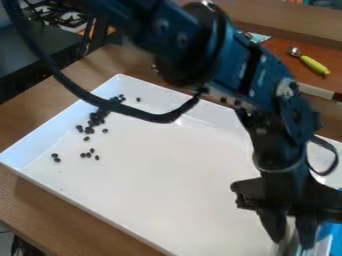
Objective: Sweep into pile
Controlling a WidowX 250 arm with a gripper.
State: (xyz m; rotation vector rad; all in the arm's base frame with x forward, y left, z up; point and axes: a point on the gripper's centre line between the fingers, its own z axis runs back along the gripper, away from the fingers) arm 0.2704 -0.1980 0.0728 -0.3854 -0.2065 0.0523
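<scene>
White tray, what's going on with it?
A robot arm's black gripper hangs at the lower right of the shallow white rectangular tray, near a blue-and-white object; whether it grips anything there is unclear. The small, round dark pieces lie loosely strung along the tray's left part, some clustered, others apart, so they aren't in one pile.

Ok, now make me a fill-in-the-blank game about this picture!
The big tray is the colour ____.
The little dark bits lie toward the picture's ____ side, not its right.
The claw hangs near the picture's bottom ____ corner.

Missing words, in order: white; left; right.
</scene>
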